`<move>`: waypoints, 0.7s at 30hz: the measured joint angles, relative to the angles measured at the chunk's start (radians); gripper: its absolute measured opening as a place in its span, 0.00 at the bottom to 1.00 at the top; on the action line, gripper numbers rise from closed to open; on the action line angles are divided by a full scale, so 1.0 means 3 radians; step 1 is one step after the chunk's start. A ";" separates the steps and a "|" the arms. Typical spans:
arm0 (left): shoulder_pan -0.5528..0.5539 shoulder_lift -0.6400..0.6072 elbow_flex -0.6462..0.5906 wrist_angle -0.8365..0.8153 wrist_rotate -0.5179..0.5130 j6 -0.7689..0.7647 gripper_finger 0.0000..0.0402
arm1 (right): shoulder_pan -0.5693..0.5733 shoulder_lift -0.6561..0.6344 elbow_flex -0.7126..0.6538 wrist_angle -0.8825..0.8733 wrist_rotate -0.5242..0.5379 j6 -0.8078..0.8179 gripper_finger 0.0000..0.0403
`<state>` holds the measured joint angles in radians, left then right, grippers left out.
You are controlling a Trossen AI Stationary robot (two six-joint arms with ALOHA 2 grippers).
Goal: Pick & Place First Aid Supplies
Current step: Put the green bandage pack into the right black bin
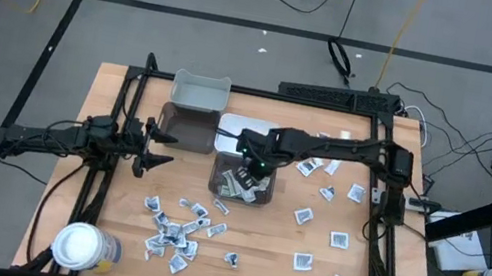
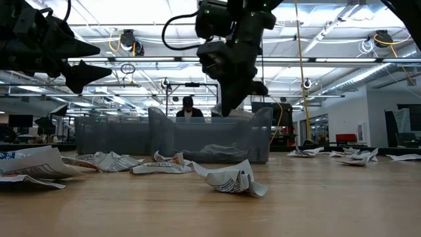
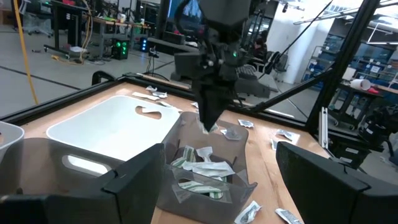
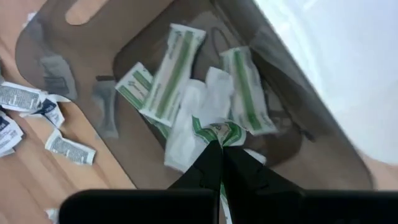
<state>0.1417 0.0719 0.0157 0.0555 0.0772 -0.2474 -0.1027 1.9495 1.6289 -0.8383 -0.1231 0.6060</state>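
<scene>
At the tabletop's (image 1: 133, 88) left side the left claw (image 1: 155, 149) hung with its jaws spread wide and nothing between them, clear of the scattered packets (image 1: 171, 231) lying on the wood just below it in the overhead view. A white-lidded jar (image 1: 77, 244) stood at the near left corner, well apart from either arm. Toward the middle, the right claw (image 4: 221, 147) was poised over the clear bin (image 1: 243, 184), pinched shut on a pale-green strip (image 4: 219, 132) right at its edge. Several more green strips and white packets (image 4: 171, 71) already lay in that bin. With so thin a hold, the strip could have stuck to a finger on release and been carried back out, or fluttered past the wall onto the wood. Farther right, loose packets (image 1: 325, 218) remained spread across the wood, so much sorting looked undone.
</scene>
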 joint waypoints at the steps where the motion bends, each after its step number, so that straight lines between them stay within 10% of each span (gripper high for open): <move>1: -0.0001 0.0000 -0.0001 0.0000 0.0000 0.0001 0.77 | 0.0002 0.0000 -0.0044 0.0088 -0.0003 -0.0002 0.00; 10: -0.0001 0.0000 -0.0001 0.0000 0.0000 0.0001 0.77 | 0.0023 0.0001 -0.0245 0.0530 -0.0038 -0.0126 0.06; 21: -0.0001 0.0001 0.0000 0.0000 -0.0001 0.0001 0.77 | 0.0023 0.0000 -0.0245 0.0572 -0.0210 -0.0153 0.49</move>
<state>0.1415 0.0721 0.0158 0.0555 0.0769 -0.2470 -0.0959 1.9495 1.5555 -0.6667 -0.1861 0.5600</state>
